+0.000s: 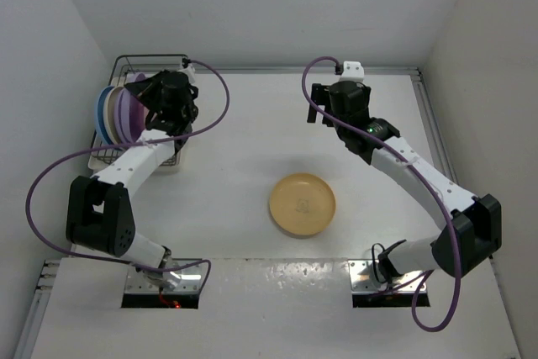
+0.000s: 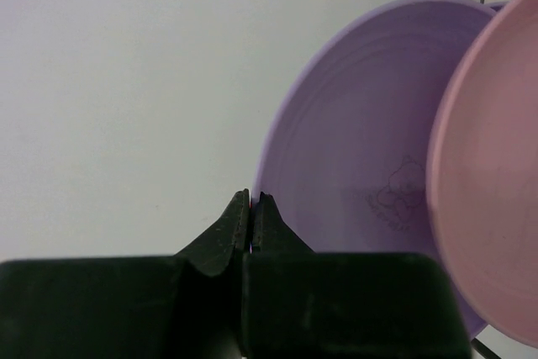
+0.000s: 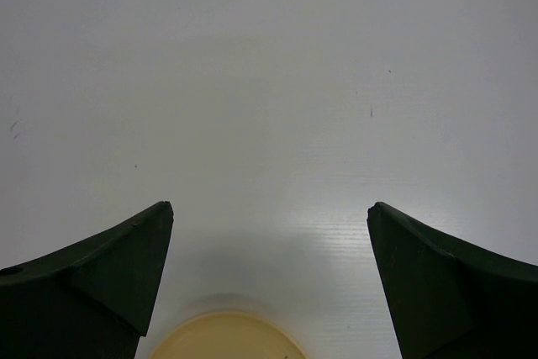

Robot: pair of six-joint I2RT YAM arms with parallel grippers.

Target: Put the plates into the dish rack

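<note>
While the left tool [image 2: 252,201] is clenched beside racked plates [image 1: 115,115], the right tool [image 3: 269,212] hangs released near a lone plate [image 1: 303,204].

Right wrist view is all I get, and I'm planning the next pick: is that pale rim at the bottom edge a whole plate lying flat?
Observer: Yes. The top view shows one whole orange plate lying flat and alone on the table, nearer the arm bases than your open right end effector.
Operator: Is anything in the rack?
Observer: The dish rack, at the table's far left, holds plates standing on edge, among them a blue plate, a lavender plate and a pink plate.
Operator: And the left arm?
Observer: The left end effector is shut, right beside the lavender plate at the rack.
</note>
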